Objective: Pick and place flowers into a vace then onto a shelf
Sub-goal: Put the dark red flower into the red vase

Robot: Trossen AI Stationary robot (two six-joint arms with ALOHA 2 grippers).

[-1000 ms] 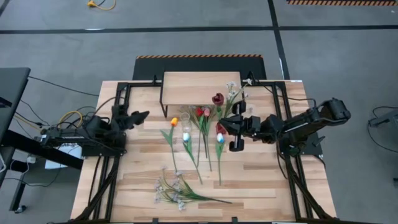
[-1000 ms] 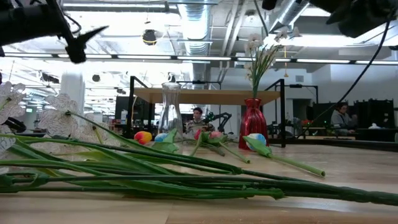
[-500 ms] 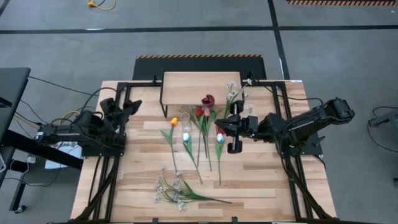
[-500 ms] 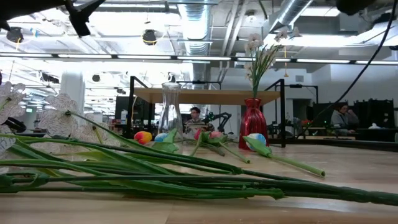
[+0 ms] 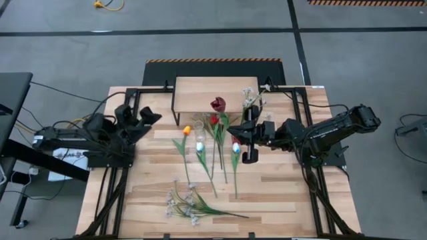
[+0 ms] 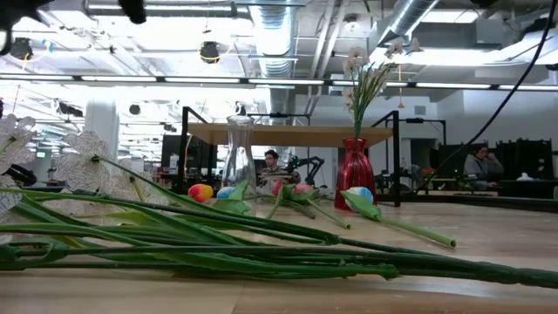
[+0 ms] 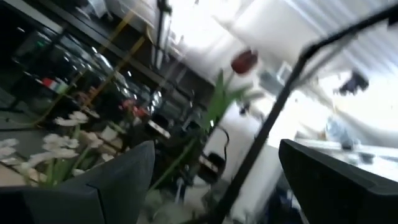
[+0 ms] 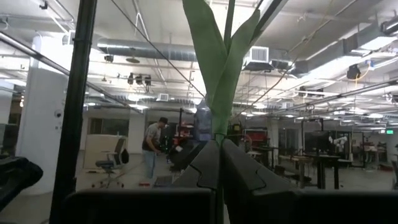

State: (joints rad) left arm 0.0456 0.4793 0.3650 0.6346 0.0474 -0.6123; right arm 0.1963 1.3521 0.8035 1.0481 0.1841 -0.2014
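My right gripper (image 5: 244, 131) is over the table's middle, shut on a red tulip (image 5: 218, 104) whose bloom stands above and to the left of it. The red vase (image 6: 355, 174) holds a white spray (image 5: 251, 99). A clear glass vase (image 6: 240, 157) stands beside it. Behind them is the shelf (image 5: 207, 94). Several tulips (image 5: 199, 145) and a white-lilac spray (image 5: 190, 206) lie flat on the table. My left gripper (image 5: 145, 115) hangs open and raised at the left side, holding nothing. My right gripper pinches the tulip's green stem (image 8: 218, 132) between its two fingers (image 8: 239, 167), just below the leaves. The fingers reach in from the table's right, slanting upward, and lie across the stem. The tulip stands up above the fingers, lifted clear of the table.
Black frame rails (image 5: 301, 113) run along both sides of the tabletop. The near half holds the long spray stems (image 6: 261, 253) and the lower ends of some tulip stems. In the low view, people sit in the room beyond the table (image 6: 275, 162).
My right gripper has risen with the red tulip, and the bloom has swung toward the table's left. My left gripper has lifted upward, rolled about its own axis, and stayed open.
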